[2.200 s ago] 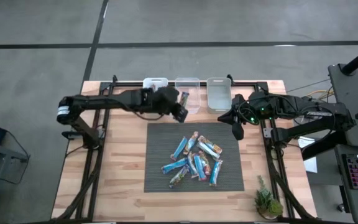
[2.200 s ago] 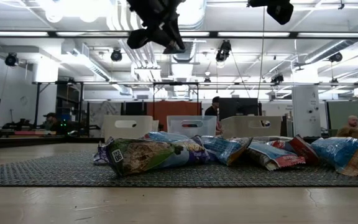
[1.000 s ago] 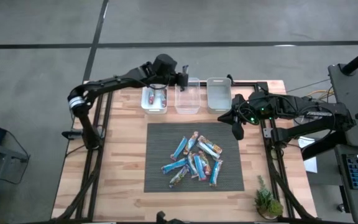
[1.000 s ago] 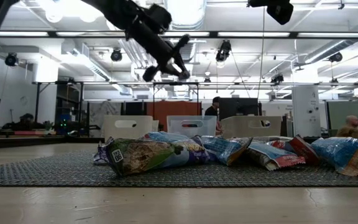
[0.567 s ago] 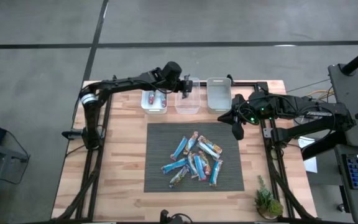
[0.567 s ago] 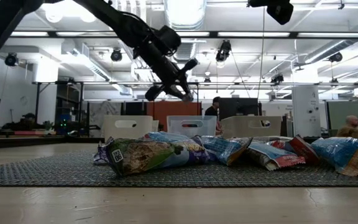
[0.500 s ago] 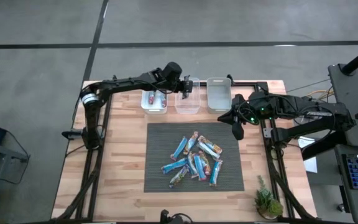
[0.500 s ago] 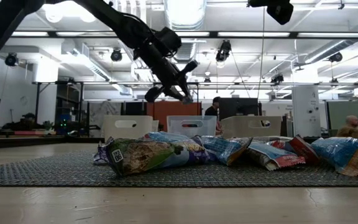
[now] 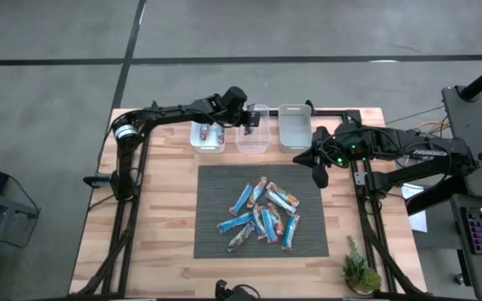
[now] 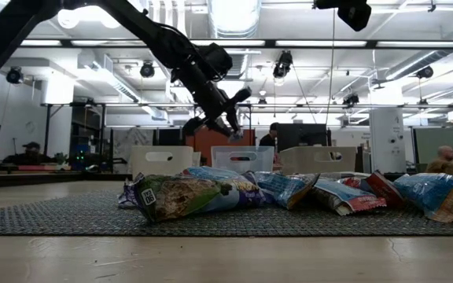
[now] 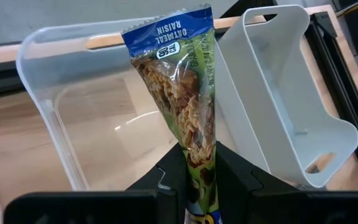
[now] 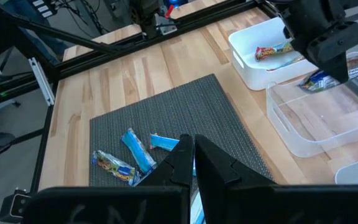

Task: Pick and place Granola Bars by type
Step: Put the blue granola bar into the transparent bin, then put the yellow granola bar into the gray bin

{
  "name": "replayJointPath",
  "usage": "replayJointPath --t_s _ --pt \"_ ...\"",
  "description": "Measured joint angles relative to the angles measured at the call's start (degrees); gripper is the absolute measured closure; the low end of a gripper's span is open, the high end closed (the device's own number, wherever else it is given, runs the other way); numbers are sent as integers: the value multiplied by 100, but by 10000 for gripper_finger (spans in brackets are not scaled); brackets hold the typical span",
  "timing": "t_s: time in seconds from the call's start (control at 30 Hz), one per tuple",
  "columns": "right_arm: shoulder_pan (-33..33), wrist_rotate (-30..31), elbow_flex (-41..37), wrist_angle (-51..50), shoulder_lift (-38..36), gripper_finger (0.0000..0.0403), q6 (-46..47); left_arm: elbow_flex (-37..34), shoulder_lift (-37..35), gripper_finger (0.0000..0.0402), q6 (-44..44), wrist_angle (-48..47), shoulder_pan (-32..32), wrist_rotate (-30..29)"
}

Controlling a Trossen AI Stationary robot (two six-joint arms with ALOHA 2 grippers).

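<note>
My left gripper (image 9: 248, 118) hovers over the clear middle bin (image 9: 253, 134) at the table's far edge, shut on one granola bar (image 11: 185, 93) with a blue and green wrapper. The other granola bars (image 9: 262, 216) lie in a loose pile on the grey mat (image 9: 216, 188). Two bars with red print lie in the left white bin (image 9: 208, 134). The right white bin (image 9: 294, 125) shows no bar. My right gripper (image 9: 318, 173) waits shut above the table's right side, beside the mat. My left gripper pinches the bar between its two fingers (image 11: 169, 180) near the middle of the wrapper (image 11: 199, 171). The bar is lifted clear and sticks out on both sides, across the fingers. One end (image 11: 166, 28) is above the clear bin's inside.
Three bins stand side by side along the far edge. A small potted plant (image 9: 360, 272) sits at the near right corner. Bare wood lies left and right of the mat. In the low view people (image 10: 445, 161) show in the room behind.
My left gripper, still shut on the bar, has moved a little toward the table's right and come down over the clear bin. The bar has gone down with it. The pile on the mat has not moved.
</note>
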Motion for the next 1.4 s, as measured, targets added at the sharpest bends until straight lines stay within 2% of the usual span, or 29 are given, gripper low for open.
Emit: replayJointPath --t_s 0.6,1.0,1.4 --pt "0 -4 0 0 0 394 0 0 -2 355 139 -5 0 -8" --pt "0 -13 0 0 0 394 0 -2 -4 285 159 -8 0 -83" --pt "0 -13 0 1 2 394 -74 -4 -75 280 146 -43 -38 463"
